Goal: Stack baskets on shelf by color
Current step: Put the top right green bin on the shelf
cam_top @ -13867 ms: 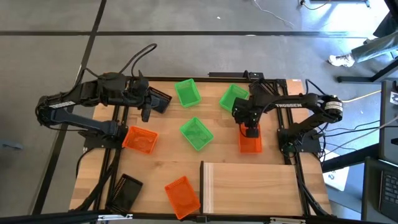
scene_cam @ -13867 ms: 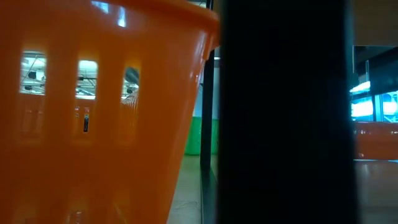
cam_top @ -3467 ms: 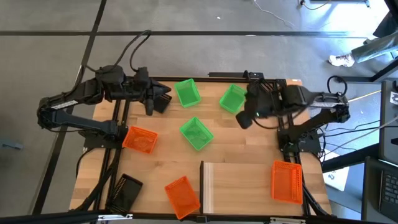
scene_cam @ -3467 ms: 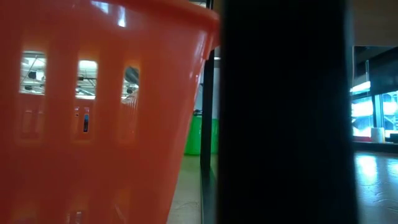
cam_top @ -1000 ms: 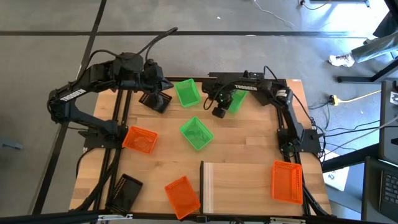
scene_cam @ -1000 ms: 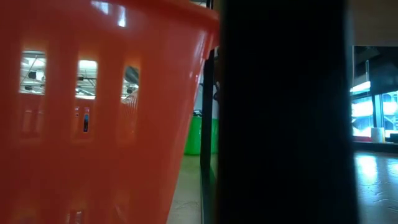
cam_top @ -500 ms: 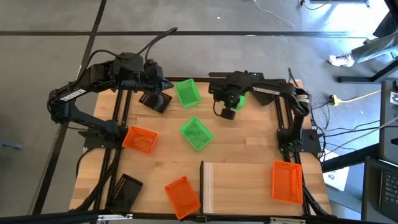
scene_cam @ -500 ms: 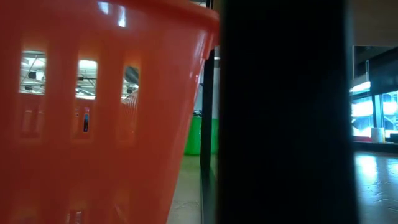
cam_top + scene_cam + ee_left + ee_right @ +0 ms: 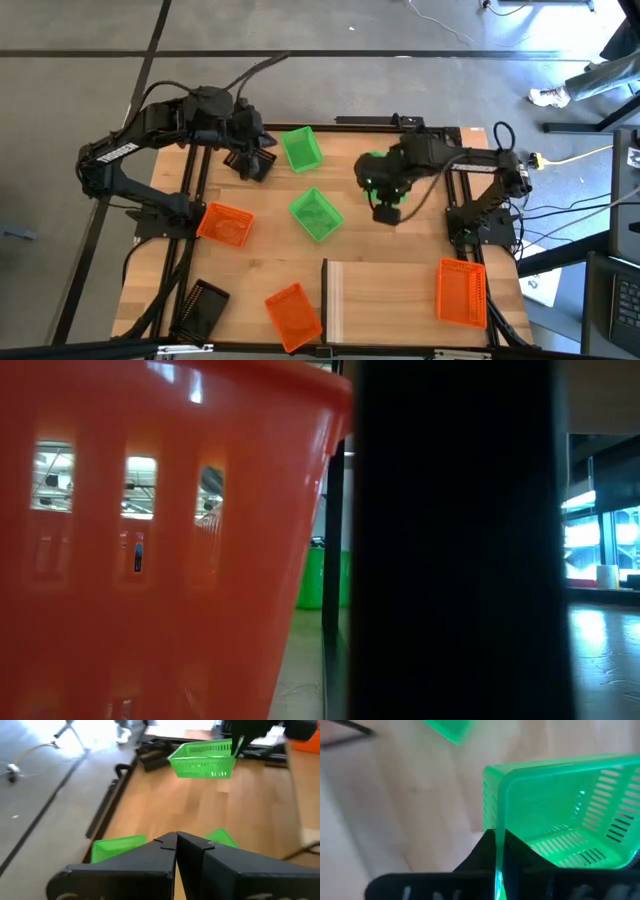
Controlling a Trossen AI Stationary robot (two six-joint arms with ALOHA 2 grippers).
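Observation:
My right gripper (image 9: 386, 210) is shut on a green basket (image 9: 371, 168) and holds it in the air over the table's right half; the left wrist view shows this basket (image 9: 202, 761) well above the wood. Two more green baskets (image 9: 302, 148) (image 9: 316, 214) stand on the table. One orange basket (image 9: 461, 292) rests on the pale shelf (image 9: 390, 300). My left gripper (image 9: 176, 840) is shut and empty at the far left, above a black basket (image 9: 256, 162). My right gripper pinches one wall of the green basket at its rim (image 9: 498, 822), with one finger inside the basket and one outside. The fingers come from above, pointing down. The basket hangs below them, clear of the table, its open side up.
Two orange baskets (image 9: 225, 224) (image 9: 293, 310) and a second black basket (image 9: 205, 305) lie on the table's left and near parts. In the low view an orange basket (image 9: 150, 560) and a dark upright (image 9: 455, 540) block most of the sight.
My right gripper has risen and swung from the far middle of the table toward the near and right side. The green basket has come up off the table with it and now hangs clear.

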